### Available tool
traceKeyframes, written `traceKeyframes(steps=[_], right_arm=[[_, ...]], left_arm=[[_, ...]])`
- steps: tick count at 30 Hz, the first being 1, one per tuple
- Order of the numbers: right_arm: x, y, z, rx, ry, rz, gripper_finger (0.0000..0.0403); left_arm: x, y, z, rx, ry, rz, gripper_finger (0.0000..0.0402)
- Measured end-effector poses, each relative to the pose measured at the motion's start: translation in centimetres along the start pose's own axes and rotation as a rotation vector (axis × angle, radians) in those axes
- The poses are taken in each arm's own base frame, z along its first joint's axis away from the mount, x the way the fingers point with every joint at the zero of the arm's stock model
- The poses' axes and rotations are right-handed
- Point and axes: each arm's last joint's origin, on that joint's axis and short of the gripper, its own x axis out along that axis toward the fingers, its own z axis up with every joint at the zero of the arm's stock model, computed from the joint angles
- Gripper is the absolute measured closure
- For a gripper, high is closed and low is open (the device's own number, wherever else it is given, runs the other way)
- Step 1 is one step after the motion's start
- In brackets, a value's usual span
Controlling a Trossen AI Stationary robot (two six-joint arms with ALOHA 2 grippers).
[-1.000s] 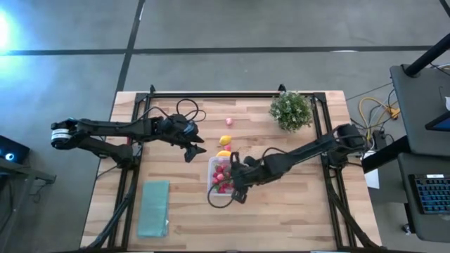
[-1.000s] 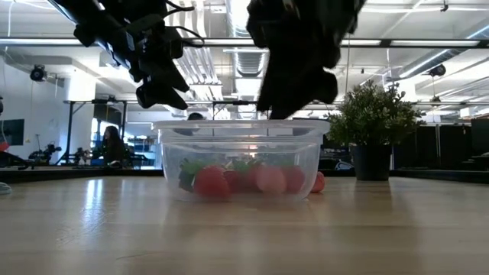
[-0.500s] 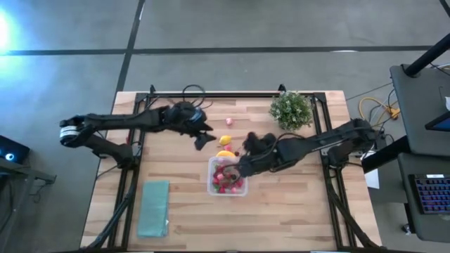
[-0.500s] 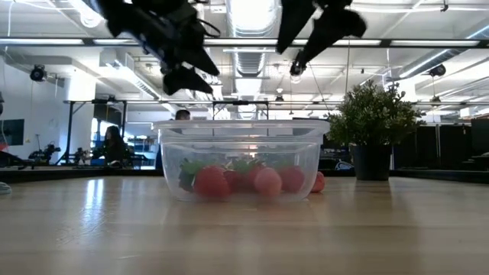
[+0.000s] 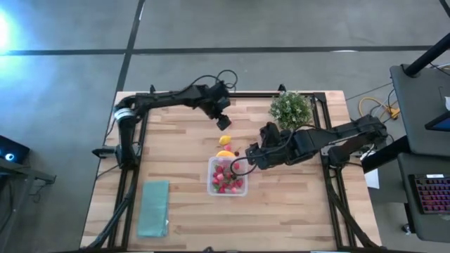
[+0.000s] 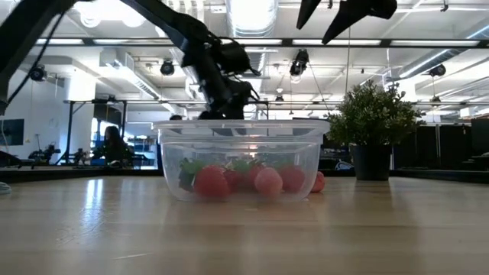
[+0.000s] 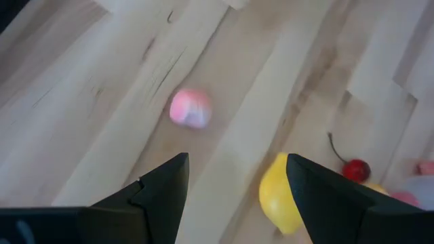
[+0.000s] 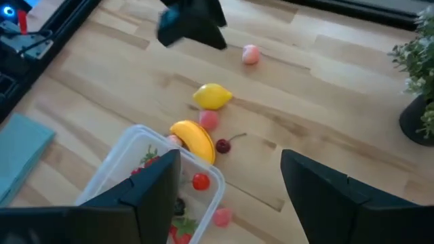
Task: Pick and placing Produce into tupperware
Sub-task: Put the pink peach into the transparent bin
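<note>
Your tupperware [image 5: 227, 177] sits near the middle of the table [image 5: 295, 218], a roughly square clear box with its sides running square to the table edges, so no real long axis to speak of. Inside it you have a cluster of red strawberries [image 6: 243, 180] lying on the floor of the box (some pink pieces among them). At the box's 12 o'clock rim, the orange-yellow piece [image 8: 193, 138] lies touching the wall, its long curved body running along that rim. Further toward 12 o'clock sits the yellow lemon [image 5: 226, 140], apart from the box, its long axis roughly across the table. A cherry [image 8: 223, 145] with a stem lies just beside the orange-yellow piece. The pink fruit [image 7: 190, 110] rests alone, farther toward 12 o'clock.

Your left gripper [image 5: 223, 121] hovers over that pink fruit with its fingers spread, holding nothing. Your right gripper [image 5: 252, 154] hangs at the box's 2 o'clock, fingers apart and empty. The potted plant [image 5: 290, 109] stands at 1 o'clock, and a teal rectangle [image 5: 153, 208] lies at 8 o'clock.
</note>
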Motion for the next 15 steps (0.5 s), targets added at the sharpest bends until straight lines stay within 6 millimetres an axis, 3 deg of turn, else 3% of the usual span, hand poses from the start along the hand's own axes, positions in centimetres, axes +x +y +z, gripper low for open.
traceKeyframes(steps=[8, 15], right_arm=[[0.2, -0.1, -0.1, 0.041, -0.009, -0.009, 0.0158], [0.2, -0.1, -0.1, 0.059, -0.008, -0.010, 0.0160]], left_arm=[[3.0, 0.3, 1.9, 0.044, 0.038, 0.016, 0.0169], [6.1, 1.2, 1.5, 0.034, 0.123, 0.046, 0.0169]])
